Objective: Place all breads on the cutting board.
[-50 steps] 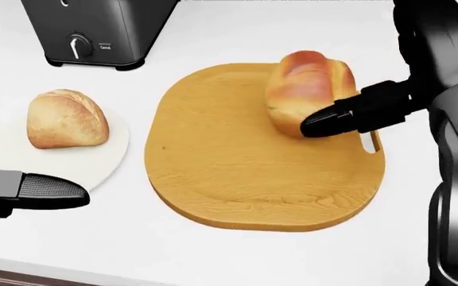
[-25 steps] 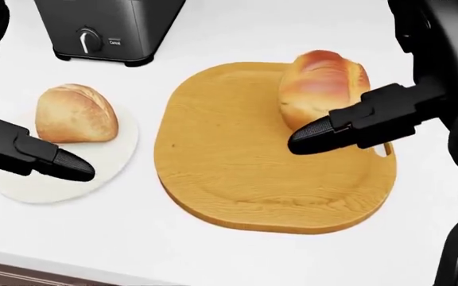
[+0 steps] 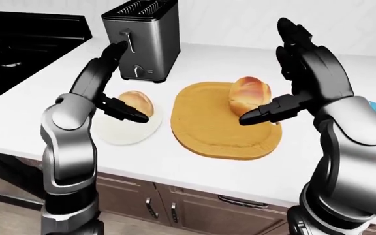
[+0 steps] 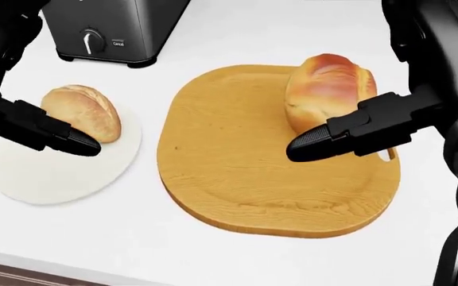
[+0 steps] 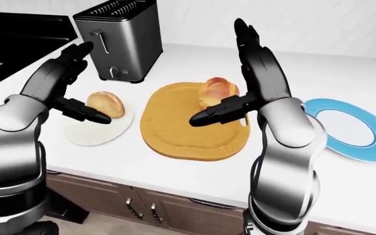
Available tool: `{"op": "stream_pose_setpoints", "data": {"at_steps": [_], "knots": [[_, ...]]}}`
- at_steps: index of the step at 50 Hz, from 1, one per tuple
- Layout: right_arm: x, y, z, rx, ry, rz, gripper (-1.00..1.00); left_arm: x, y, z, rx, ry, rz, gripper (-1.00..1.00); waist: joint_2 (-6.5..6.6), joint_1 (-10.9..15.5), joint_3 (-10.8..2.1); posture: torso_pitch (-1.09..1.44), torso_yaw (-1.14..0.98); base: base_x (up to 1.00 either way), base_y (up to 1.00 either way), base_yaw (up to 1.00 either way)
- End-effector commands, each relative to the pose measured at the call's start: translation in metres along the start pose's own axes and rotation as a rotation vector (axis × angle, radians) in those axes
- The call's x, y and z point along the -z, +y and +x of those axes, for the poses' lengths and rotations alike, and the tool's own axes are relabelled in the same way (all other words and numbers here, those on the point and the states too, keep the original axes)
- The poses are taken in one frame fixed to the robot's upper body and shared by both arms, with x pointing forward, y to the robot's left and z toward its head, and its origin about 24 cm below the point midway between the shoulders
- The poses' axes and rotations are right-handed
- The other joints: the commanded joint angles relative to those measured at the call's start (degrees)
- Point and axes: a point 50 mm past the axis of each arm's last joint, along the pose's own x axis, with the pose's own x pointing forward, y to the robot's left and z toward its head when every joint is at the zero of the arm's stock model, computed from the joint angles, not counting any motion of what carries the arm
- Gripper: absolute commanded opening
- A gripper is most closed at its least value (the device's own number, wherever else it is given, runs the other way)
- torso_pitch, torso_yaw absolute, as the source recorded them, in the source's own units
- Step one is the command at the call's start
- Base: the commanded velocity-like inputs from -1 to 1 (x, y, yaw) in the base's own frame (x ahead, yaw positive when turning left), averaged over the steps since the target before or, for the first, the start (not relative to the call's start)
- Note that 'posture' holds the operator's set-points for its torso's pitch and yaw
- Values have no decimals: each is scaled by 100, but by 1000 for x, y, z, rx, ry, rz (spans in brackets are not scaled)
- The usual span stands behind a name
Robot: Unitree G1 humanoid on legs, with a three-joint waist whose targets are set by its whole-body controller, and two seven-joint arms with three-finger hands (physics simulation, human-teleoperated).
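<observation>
Two breads are showing, and one is already sitting on the cutting board (image 4: 245, 173) — the loaf (image 4: 325, 89) is standing near the board's upper right edge in the head view, close to the handle slot. The second, a round roll (image 4: 82, 113), is lying on the single white plate (image 4: 54, 173), toward that plate's upper edge, well apart from the board across a strip of bare table (image 4: 134, 238). Most of the board's surface left of and below the loaf is lying open. One toaster (image 3: 142, 39) is standing above the white plate, and one blue-rimmed plate (image 5: 348, 128) is resting at the right. The left hand (image 3: 106, 78) is hanging spread just beside the roll, gripping nothing. The right hand (image 5: 240, 78) is hanging spread over the loaf — fingers apart, not closing on it.
</observation>
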Motion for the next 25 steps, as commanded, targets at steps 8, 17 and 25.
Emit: {"op": "stream_pose_setpoints", "data": {"at_steps": [8,17,25], "knots": [[-11,-3,-3,25,-64,-21,100,-2,3,10,-39,-46,47,68,14,0,-161,0,0,0,0,0],[-8,0,-2,16,-62,-20,100,7,-1,18,-43,-26,91,69,11,-5,-171,0,0,0,0,0],[-8,1,-1,17,-60,-20,100,16,-3,28,-32,-4,98,65,20,-2,-178,0,0,0,0,0]]}}
